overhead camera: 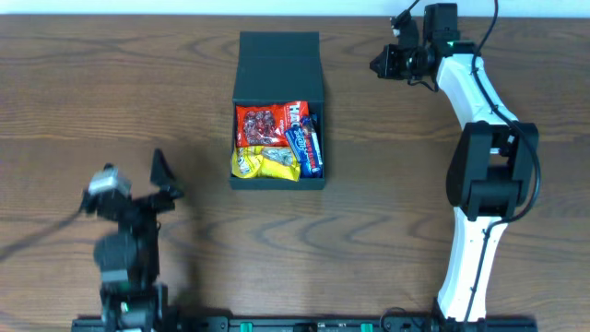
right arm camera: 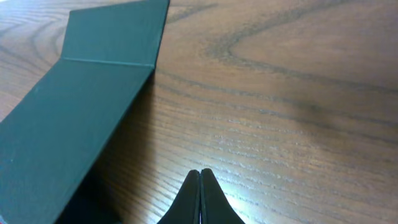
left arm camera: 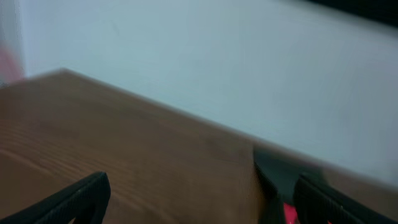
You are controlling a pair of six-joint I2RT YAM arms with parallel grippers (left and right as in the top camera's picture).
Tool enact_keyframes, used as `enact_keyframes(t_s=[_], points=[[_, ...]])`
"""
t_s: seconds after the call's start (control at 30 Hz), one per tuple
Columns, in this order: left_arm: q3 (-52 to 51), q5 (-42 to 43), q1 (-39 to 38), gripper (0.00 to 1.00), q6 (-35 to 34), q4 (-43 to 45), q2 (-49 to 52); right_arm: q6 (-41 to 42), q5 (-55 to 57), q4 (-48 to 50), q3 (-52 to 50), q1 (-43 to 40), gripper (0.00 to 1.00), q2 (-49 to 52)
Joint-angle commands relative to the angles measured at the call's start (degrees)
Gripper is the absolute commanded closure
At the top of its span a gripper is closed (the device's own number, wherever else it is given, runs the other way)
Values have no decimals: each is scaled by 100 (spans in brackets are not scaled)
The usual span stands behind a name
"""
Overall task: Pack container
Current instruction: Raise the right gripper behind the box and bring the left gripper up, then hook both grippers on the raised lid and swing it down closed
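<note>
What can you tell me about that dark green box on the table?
The box is dark teal-green, square, matte and unmarked, and looks like stiff cardboard. It sits flat near the middle of the wooden table. Its hinged lid is swung open toward the far edge, with a crease across it. Inside lie a red packet, a yellow packet and a blue packet, which fill it. Only the table and the packets touch it.

Print on the snack packets [overhead camera: 265,124] is too small to read.
</note>
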Motion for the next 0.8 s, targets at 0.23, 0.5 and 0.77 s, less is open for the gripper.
enact_keyframes(t_s=[0.23, 0.5, 0.77], points=[[4896, 1220, 11, 5, 1224, -1731, 4868, -57, -81, -192, 59, 50, 99, -22], [8553, 1368, -278, 5, 2033, -4291, 7923, -57, -81, -214, 59, 55, 99, -22], [9868, 2369, -448, 5, 2118, -5296, 9503, -57, -79, -260, 59, 94, 99, -22]])
